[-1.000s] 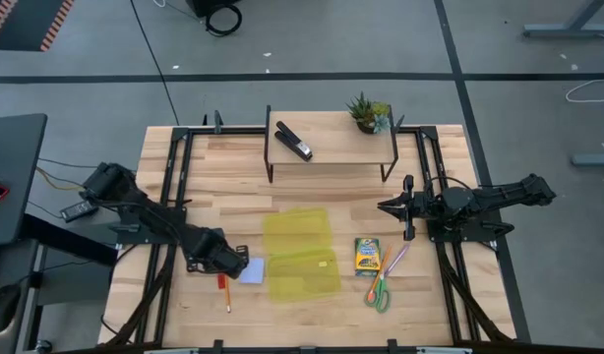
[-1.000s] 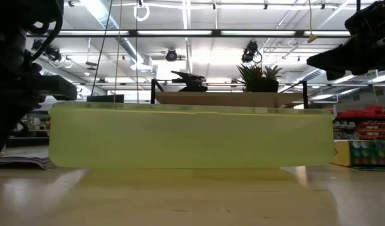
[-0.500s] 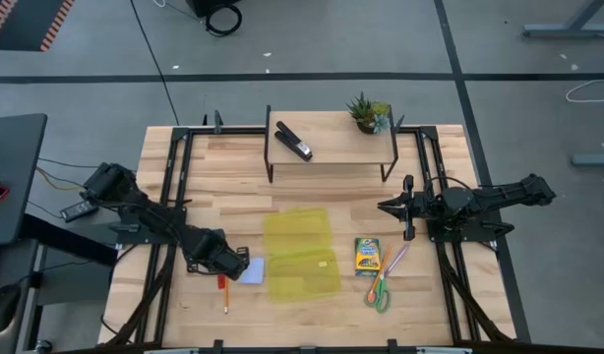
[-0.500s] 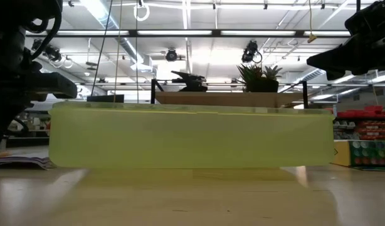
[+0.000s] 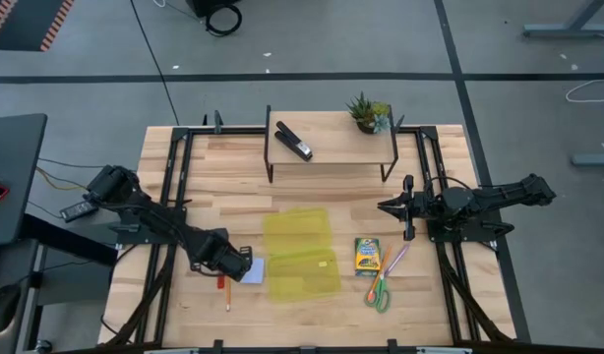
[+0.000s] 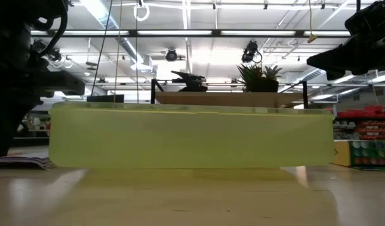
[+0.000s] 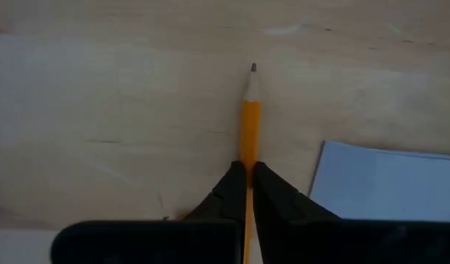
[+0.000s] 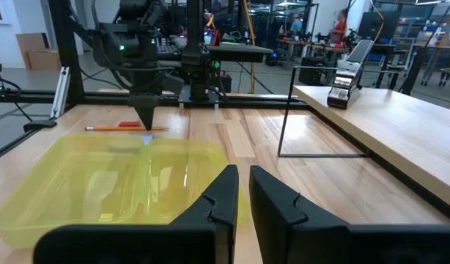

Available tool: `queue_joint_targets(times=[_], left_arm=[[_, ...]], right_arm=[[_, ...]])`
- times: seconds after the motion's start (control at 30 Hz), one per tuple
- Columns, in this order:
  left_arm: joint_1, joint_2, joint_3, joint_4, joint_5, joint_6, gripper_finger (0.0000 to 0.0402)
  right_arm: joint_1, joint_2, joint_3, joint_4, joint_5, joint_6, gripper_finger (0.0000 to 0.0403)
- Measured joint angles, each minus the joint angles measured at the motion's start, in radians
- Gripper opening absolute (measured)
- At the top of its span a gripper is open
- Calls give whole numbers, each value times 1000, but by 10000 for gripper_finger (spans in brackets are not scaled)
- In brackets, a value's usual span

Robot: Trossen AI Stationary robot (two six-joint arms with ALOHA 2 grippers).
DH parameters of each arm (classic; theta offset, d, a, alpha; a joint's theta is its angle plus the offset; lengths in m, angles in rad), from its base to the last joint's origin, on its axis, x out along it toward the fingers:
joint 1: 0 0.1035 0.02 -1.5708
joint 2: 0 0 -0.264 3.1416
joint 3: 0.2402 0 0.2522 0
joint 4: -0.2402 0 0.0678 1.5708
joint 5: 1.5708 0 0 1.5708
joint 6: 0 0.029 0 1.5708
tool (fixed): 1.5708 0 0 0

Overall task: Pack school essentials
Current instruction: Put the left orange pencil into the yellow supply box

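My left gripper (image 5: pixel 225 267) points down at the table's near left and is shut on the orange pencil (image 7: pixel 250 117), whose sharpened tip (image 7: pixel 253 68) shows beyond the fingers. The pale blue notepad (image 5: pixel 252 270) lies flat right beside it. The yellow translucent case (image 5: pixel 300 254) lies open in the middle. To its right lie the crayon box (image 5: pixel 367 256), the purple pen (image 5: pixel 394 260) and the green-handled scissors (image 5: pixel 379 292). My right gripper (image 5: pixel 384 206) waits shut and level at the right, touching nothing. My left gripper pinches the pencil's orange shaft (image 7: pixel 250 150) between its two fingers, some way behind the sharpened tip. The fingers come from above, pointing down, and lie across the pencil. The pencil lies level along the table (image 8: pixel 126 128).
A black stapler (image 5: pixel 293 141) and a small potted plant (image 5: pixel 368 112) stand on the raised wooden shelf (image 5: pixel 332 147) at the back. Black frame rails (image 5: pixel 174 197) run along both sides of the table. Bare wood lies between the shelf and the case.
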Motion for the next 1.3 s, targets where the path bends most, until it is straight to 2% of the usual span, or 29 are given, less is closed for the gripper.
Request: queue_joint_targets(times=[0.2, 0.57, 0.63, 0.83, 0.93, 1.0, 1.2, 1.3], left_arm=[[0, -7, 1, -3, 0, 1, 4], [-5, -17, 0, 8, 0, 8, 6], [-5, -17, 0, 19, 0, 14, 25], [-5, -17, 0, 17, 0, 16, 117], [-5, -17, 27, -6, 4, 24, 143], [-5, -19, 59, -2, 38, 53, 150], [-14, -18, 105, 67, 247, 68, 142], [-32, -17, 105, 94, 280, 47, 128]], right_arm=[[0, 0, 0, 0, 0, 0, 42], [0, 0, 0, 0, 0, 0, 42], [0, 0, 0, 0, 0, 0, 42], [0, 0, 0, 0, 0, 0, 42], [0, 0, 0, 0, 0, 0, 42], [0, 0, 0, 0, 0, 0, 42], [0, 0, 0, 0, 0, 0, 42], [0, 0, 0, 0, 0, 0, 42]])
